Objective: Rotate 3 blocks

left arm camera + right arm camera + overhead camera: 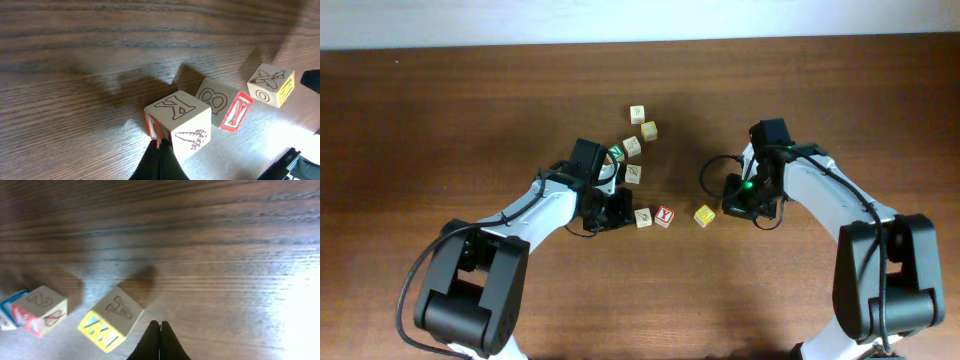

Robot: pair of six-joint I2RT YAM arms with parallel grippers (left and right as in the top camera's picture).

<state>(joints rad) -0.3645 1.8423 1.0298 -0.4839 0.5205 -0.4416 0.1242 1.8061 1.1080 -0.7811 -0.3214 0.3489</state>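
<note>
- Presently, left gripper (160, 159): fingers pressed together with nothing between them; the tips sit at the lower near edge of the K block (177, 125), apparently touching it.
- K block: pale wooden cube with a carrot drawing on its upper face, K on the side and a red-printed face towards the gripper.
- B block (222, 102): just beside the K block, on its far side, with a red-framed top face.
- Aeroplane block (270, 85): stands apart from the B block and has one yellow face.
- Right gripper (160, 339): fingers closed and empty, with the tips just beside the yellow-faced block (112, 317).
- Further blocks (634, 173): loose group beside the left arm, beyond the row between the grippers.
- Table (470, 100): dark wood grain; it bears all the blocks.
</note>
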